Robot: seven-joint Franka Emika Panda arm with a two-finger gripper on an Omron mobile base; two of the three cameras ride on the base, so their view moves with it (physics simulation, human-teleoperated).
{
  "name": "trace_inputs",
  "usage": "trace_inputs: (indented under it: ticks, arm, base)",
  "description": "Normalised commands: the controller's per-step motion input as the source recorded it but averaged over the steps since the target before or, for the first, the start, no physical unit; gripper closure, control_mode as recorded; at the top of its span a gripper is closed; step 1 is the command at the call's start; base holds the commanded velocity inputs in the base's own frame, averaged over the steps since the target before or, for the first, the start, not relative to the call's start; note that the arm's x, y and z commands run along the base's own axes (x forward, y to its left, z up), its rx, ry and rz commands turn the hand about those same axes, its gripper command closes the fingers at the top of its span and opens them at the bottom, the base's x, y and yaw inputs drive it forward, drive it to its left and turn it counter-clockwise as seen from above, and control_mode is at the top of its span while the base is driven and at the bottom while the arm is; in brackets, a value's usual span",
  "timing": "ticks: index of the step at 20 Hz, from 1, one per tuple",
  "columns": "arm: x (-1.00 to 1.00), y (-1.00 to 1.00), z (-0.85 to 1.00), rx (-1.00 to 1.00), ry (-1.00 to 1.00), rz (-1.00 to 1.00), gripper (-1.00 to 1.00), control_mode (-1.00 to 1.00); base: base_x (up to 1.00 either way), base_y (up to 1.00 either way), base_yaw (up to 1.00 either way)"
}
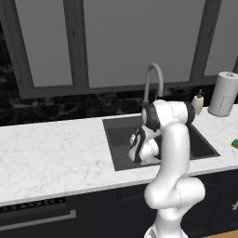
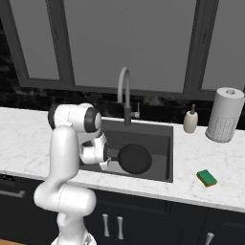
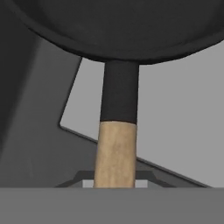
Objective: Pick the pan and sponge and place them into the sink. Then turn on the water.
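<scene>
Near the centre of the right base view the pan (image 2: 135, 158) sits over the sink (image 2: 162, 131), its black bowl against the dark basin, with the gripper (image 2: 108, 154) at its left edge; whether it rests on the bottom or hangs just above it I cannot tell. In the hand view the wooden handle (image 3: 114, 153) runs up the middle of the frame from between the fingers, which are hidden at the bottom edge, and joins a black neck under the pan's bowl across the top; the jaws are closed on that handle. The pan looks rigid and fairly heavy for a grip this far out on the handle, so it will tend to droop or twist around the jaws; the wood is probably less slick than the black coating, and it is the sensible place to hold. The sponge (image 2: 206, 178) lies on the marble counter (image 2: 28, 143) in the lower right of that view, well apart from the basin's right rim. It should be light and soft, best pinched across its short sides. The faucet (image 2: 125, 93) stands behind the sink, and no stream shows from it.
</scene>
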Motion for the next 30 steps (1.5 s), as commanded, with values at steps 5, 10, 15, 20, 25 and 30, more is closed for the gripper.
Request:
trace_inputs:
  ticks: [5, 10, 15, 20, 25, 30]
  arm:
    - [0.48, 0.00, -0.45, 0.00, -0.08, 0.00, 1.00, -1.00]
    - [0.45, 0.00, -0.22, 0.00, -0.07, 0.00, 1.00, -1.00]
    - [0.36, -0.01, -0.05, 0.00, -0.10, 0.00, -1.00, -1.00]
    - [0.11, -0.10, 0.00, 0.06, -0.16, 0.00, -1.00, -1.00]
    - [-0.01, -0.07, 0.13, 0.07, -0.19, 0.00, -1.00, -1.00]
    - [-0.27, -0.07, 0.40, 0.06, -0.25, 0.00, -1.00, -1.00]
  base:
    - [0.00, 0.00, 0.00]
    - [0.00, 0.00, 0.00]
    - [0.00, 0.00, 0.00]
    - [0.00, 0.00, 0.00]
    - [0.00, 0.00, 0.00]
    - [0.00, 0.00, 0.00]
